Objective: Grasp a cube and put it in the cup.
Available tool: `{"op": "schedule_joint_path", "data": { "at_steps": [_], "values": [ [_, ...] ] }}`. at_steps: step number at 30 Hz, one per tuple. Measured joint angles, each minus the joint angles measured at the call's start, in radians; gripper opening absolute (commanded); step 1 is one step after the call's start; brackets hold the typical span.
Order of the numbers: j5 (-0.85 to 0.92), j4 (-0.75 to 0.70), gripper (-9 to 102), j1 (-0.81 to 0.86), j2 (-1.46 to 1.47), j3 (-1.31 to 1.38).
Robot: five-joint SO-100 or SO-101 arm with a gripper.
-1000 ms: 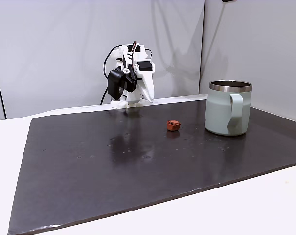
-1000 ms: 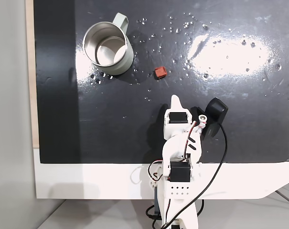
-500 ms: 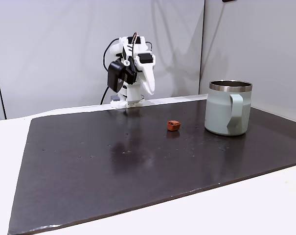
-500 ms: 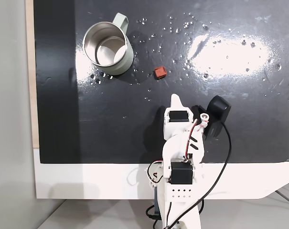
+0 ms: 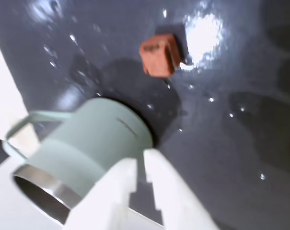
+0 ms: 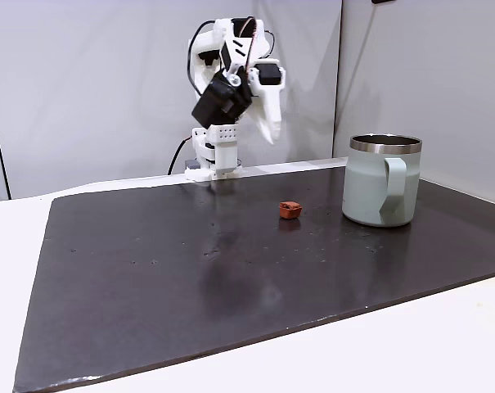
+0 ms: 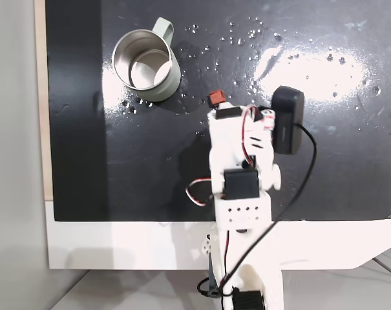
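The small rust-coloured cube (image 6: 290, 210) lies on the black mat, a short way left of the cup (image 6: 384, 191), a pale green mug with a steel rim and loop handle. From above, the cube (image 7: 215, 98) peeks out just past the arm's front end, and the cup (image 7: 145, 67) stands open and empty to its upper left. My gripper (image 6: 272, 133) hangs high in the air behind the cube, pointing down. In the wrist view its white fingers (image 5: 164, 182) lie close together with nothing between them, above the cup (image 5: 87, 143) and cube (image 5: 157, 54).
The black mat (image 6: 149, 278) covers most of a white table (image 6: 394, 344). The arm's base (image 6: 213, 168) stands at the mat's far edge. A black camera (image 7: 287, 119) rides beside the wrist. Grey wall panels rise behind.
The arm has lifted out of its folded pose at the base and swung forward and up, so the gripper now hangs over the mat close to the cube. Cube and cup have not moved.
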State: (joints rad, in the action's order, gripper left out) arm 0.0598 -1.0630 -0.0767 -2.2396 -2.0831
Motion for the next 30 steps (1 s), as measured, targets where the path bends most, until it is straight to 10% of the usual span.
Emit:
{"op": "schedule_joint_path", "data": {
  "at_steps": [16,30],
  "values": [
    [-0.097,-0.304,2,-0.034,0.525,0.471],
    [-0.140,-0.313,25,-0.052,0.598,0.499]
  ]
}}
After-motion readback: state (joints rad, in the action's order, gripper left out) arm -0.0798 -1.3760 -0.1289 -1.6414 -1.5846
